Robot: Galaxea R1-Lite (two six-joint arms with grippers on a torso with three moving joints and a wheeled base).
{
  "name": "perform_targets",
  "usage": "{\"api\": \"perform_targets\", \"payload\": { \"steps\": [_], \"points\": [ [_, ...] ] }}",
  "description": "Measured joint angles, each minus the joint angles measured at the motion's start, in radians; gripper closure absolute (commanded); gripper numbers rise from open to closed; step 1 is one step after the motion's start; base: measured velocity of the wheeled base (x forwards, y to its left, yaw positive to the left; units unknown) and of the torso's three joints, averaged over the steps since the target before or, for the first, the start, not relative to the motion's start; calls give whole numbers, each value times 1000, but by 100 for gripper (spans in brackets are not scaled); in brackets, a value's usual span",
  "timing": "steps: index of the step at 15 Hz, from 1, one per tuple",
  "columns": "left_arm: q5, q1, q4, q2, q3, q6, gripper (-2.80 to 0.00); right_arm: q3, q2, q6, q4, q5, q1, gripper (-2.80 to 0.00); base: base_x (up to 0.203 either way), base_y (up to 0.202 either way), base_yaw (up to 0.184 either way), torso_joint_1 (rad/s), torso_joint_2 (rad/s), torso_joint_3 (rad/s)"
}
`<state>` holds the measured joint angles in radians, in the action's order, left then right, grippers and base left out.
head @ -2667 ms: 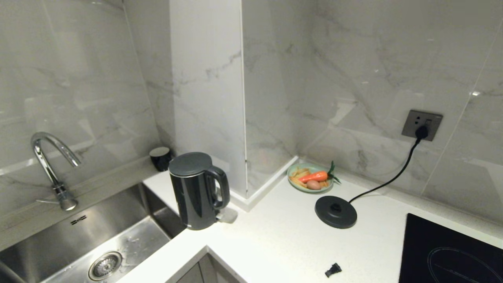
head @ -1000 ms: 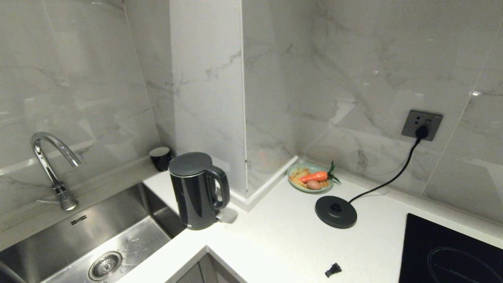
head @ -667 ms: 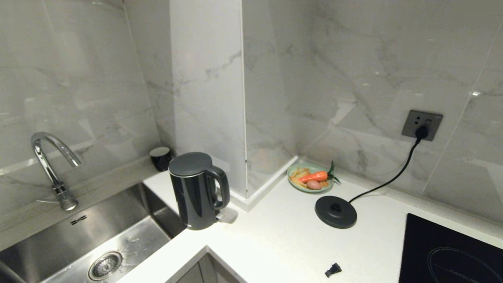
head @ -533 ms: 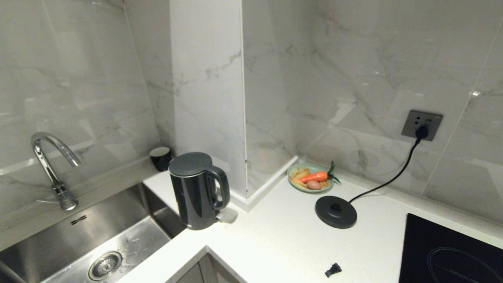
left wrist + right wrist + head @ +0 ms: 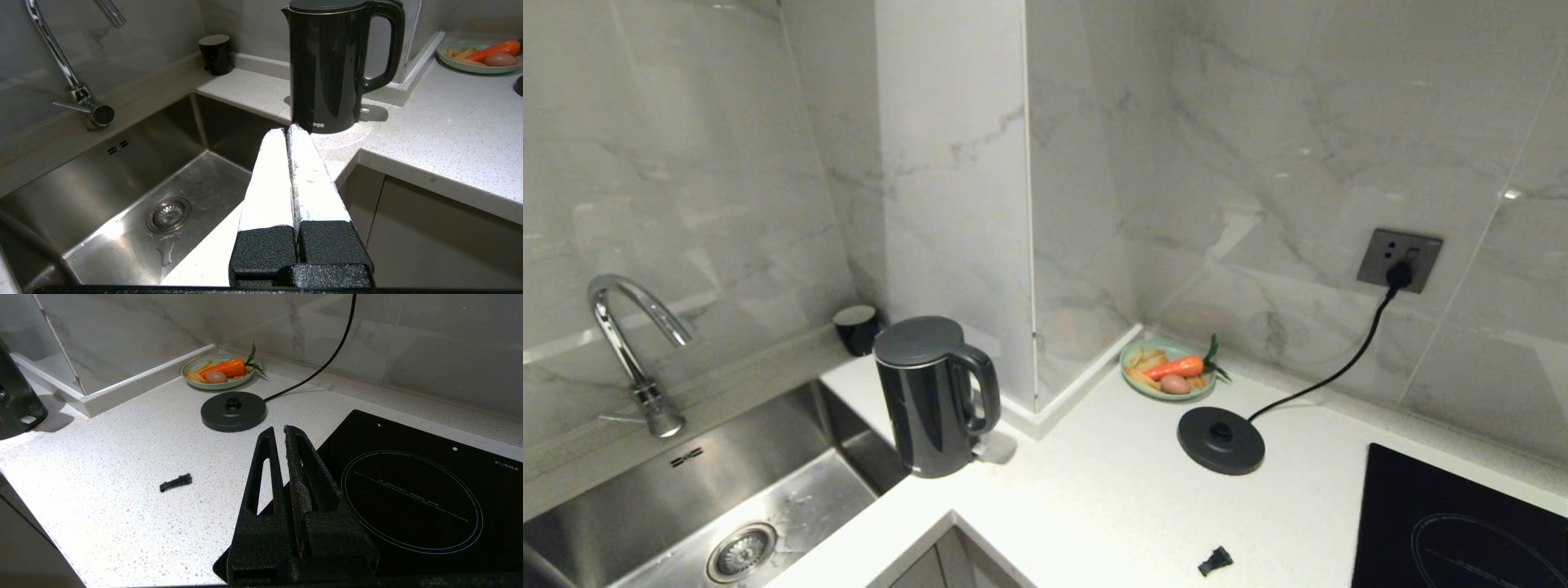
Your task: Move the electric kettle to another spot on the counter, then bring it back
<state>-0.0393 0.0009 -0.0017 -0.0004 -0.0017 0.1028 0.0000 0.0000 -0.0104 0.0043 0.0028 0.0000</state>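
Head view: kettle (image 5: pixel 935 398) upright on counter (image 5: pixel 1111 498), apparently off base (image 5: pixel 1220 441). Left gripper (image 5: pixel 287 131) closed, empty; right gripper (image 5: pixel 278 433) likewise.

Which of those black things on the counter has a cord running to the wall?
The flat round kettle base; the electric kettle and small black cup have none.

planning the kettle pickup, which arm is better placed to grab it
Left, probably. The left gripper, shut and empty, points at the electric kettle standing by the sink. The right gripper, also shut, hangs by the hob, with the kettle off at its view's edge.
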Motion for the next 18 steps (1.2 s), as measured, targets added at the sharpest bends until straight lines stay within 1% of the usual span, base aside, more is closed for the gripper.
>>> {"api": "perform_targets", "payload": {
  "steps": [3,18],
  "points": [
    [0,0,0,0,0,0,0,0,0,0,0,0,0,0,-4,1,-54,1,3,4],
    [0,-1,0,0,0,1,0,0,0,0,0,-1,0,0,3,7,-174,2,3,2]
  ]
}}
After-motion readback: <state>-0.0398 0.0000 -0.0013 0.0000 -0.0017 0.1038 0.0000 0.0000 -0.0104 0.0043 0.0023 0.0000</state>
